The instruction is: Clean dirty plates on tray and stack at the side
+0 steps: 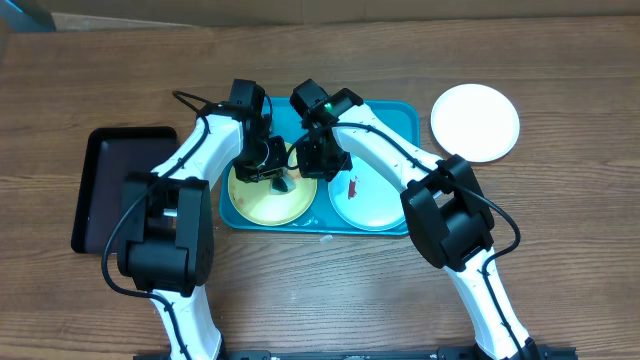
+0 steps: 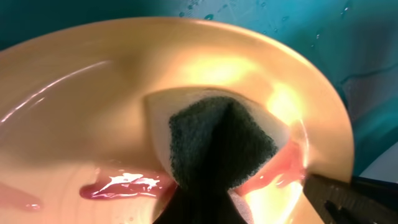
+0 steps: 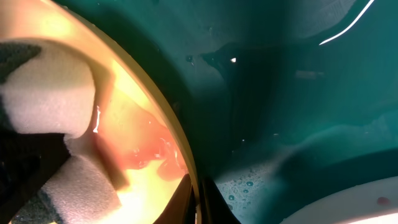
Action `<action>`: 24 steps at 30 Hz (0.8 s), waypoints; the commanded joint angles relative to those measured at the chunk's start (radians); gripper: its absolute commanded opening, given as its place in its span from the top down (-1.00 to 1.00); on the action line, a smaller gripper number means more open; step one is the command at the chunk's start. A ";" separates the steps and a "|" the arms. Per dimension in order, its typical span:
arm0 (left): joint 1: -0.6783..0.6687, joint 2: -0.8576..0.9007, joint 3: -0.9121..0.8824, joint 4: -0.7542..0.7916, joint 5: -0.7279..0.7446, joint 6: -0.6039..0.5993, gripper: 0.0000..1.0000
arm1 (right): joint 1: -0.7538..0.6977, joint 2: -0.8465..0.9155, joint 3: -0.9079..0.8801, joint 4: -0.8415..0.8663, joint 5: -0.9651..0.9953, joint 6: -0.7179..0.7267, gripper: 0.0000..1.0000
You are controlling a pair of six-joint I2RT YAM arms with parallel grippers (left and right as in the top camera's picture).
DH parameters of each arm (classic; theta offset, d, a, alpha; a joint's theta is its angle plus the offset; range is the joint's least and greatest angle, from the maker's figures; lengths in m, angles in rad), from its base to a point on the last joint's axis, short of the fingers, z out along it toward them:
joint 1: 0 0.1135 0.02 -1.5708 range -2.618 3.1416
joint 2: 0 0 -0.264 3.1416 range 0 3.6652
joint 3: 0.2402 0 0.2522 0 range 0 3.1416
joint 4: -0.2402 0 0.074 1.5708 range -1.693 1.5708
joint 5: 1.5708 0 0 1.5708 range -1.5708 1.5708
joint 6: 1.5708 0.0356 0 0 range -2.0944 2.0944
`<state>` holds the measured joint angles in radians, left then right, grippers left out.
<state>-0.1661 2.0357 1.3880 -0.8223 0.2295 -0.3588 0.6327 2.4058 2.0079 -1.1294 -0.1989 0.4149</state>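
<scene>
The tray (image 1: pixel 400 118) lies under both grippers. Two of the plates sit in it: the yellow-green plate (image 1: pixel 262 205) directly beneath the left fingers, and the light teal plate (image 1: pixel 375 205) just outward of the right fingers, with a red streak (image 1: pixel 352 185) on it. The white plate (image 1: pixel 475 122) rests on the table, off the tray and well apart from both grippers.

The right gripper (image 3: pixel 198 194) has its fingers closed on the yellow-green plate's rim, seemingly one on each side of the lip, pinning it. The left gripper (image 1: pixel 265 165) is clamped on a folded sponge (image 2: pixel 224 134); the dark scouring face leads and foam bulges on either side of the fingers. Its tip presses the plate's floor, and a wet pink-red smear (image 2: pixel 121 185) is pooled just beside it.

The step in hand looks like scrubbing. It would go best with short strokes drawn through the smear, using moderate pressure so the plate does not lever out of the right pinch. The residue nearest the right fingers looks hardest to reach, so the sponge edge should work up to them without knocking them.
</scene>
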 commanded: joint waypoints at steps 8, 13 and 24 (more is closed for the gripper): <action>0.010 0.017 -0.017 -0.215 -0.797 -0.116 0.92 | -0.056 -0.003 0.000 -0.011 0.068 -0.003 0.93; 0.010 0.015 0.119 -0.342 -0.893 -0.181 0.92 | -0.067 -0.005 0.023 -0.017 0.076 -0.022 0.93; 0.060 -0.192 0.374 -0.325 -0.337 -0.090 0.91 | -0.065 -0.005 0.492 -0.310 0.332 -0.102 0.93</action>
<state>-0.1295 1.9656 1.7168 -1.1656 -0.3241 -0.4965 0.5560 2.4138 2.3554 -1.3987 0.0036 0.3622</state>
